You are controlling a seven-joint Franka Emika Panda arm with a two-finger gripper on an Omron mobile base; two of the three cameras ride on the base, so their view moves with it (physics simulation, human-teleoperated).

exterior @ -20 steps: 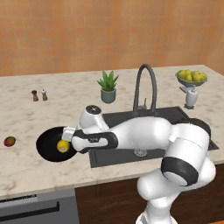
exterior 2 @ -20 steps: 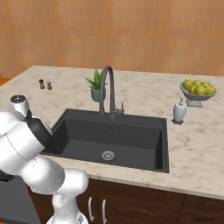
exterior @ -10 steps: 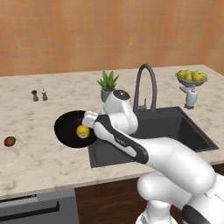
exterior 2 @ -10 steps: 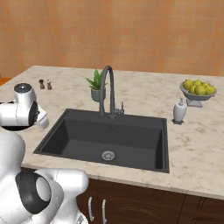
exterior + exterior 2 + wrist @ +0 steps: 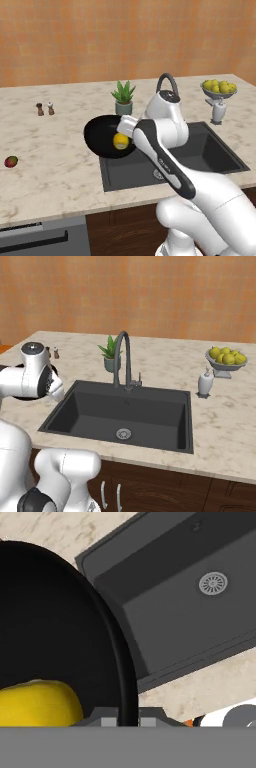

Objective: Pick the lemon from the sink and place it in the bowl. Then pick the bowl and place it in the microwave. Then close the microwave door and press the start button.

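Observation:
The glossy black bowl (image 5: pixel 102 134) hangs tilted just above the counter at the sink's left edge. Inside it, against the near wall, lies the yellow lemon (image 5: pixel 120 141). My gripper (image 5: pixel 129 126) is shut on the bowl's right rim. In the hand view the rim (image 5: pixel 125 677) runs down between my fingertips (image 5: pixel 108 718), and the lemon (image 5: pixel 37 704) rests at the lower left. The dark grey sink (image 5: pixel 210 150) lies to the right of the bowl, its drain (image 5: pixel 213 583) bare. The microwave and its door are out of view.
A potted plant (image 5: pixel 123 100) and the arched faucet (image 5: pixel 120 358) stand behind the sink. On the right are a fruit dish (image 5: pixel 218 87) and a soap dispenser (image 5: pixel 217 111). Two shakers (image 5: pixel 45 108) and a mango (image 5: pixel 11 161) sit on the left counter.
The arm has swung right, carrying the bowl with the lemon up from the left counter toward the sink's left edge. The gripper stays shut on the rim.

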